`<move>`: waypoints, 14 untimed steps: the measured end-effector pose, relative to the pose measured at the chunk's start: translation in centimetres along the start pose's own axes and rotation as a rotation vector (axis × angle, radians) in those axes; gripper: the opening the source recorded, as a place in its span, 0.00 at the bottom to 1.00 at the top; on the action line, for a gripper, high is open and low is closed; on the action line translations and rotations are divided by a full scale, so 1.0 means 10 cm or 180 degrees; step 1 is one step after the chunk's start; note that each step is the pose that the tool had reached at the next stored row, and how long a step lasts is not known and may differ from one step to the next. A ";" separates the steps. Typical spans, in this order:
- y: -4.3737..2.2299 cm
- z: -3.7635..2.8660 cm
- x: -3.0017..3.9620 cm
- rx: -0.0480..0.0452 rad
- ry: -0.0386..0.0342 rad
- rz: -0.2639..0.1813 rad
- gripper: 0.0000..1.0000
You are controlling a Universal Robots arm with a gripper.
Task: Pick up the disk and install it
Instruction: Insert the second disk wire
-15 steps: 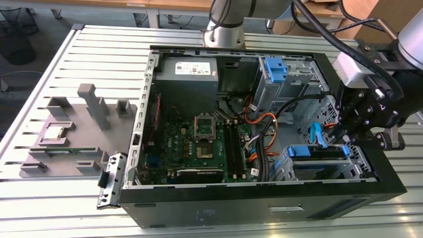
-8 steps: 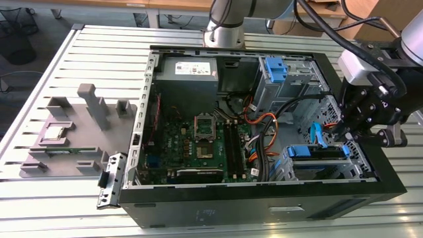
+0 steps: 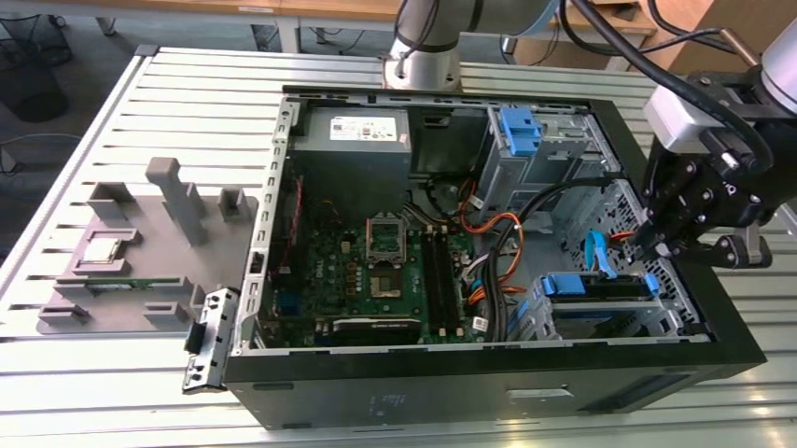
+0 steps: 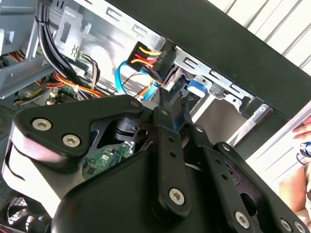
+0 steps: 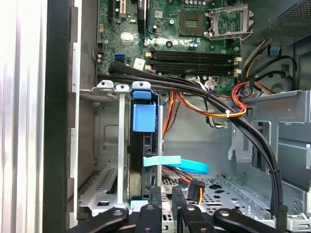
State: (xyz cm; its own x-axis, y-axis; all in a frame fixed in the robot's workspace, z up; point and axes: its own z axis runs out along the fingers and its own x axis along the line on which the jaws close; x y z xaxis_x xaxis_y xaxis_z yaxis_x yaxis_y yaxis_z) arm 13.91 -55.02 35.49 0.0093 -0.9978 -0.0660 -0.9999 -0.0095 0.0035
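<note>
I have the arm reaching in from the upper right of the exterior view, its black hand (image 3: 673,245) tipped down over the right edge of the open computer case (image 3: 498,373). In the first wrist view the fingertips (image 5: 154,194) sit close together, a narrow gap between them, just beside the lower end of the disk (image 5: 142,160), and I cannot tell whether they touch it. The disk stands on edge inside the lower drive cage (image 5: 119,145), its blue carrier tab (image 5: 144,116) showing at the top; in the exterior view it sits low and right in the case (image 3: 600,285). A light blue flat cable (image 5: 177,164) crosses right beside it, and thick black cables (image 5: 233,126) plus orange and red wires (image 5: 214,109) run across the cage. The motherboard (image 3: 373,261) lies in the case's left half, and a grey parts tray (image 3: 137,252) rests on the slatted worktop (image 3: 187,84) at left.
</note>
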 end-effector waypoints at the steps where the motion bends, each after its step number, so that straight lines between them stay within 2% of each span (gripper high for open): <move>1: -0.002 0.001 -0.011 0.0000 0.0000 0.0000 0.24; 8: -0.013 0.011 -0.138 0.0000 0.0005 0.0000 0.24; 14: -0.039 0.016 -0.211 -0.0003 0.0033 0.0000 0.24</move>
State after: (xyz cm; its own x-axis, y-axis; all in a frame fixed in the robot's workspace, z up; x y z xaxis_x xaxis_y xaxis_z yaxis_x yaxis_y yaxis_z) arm 14.28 -52.90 35.47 0.0095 -0.9984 -0.0556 -0.9999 -0.0097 0.0044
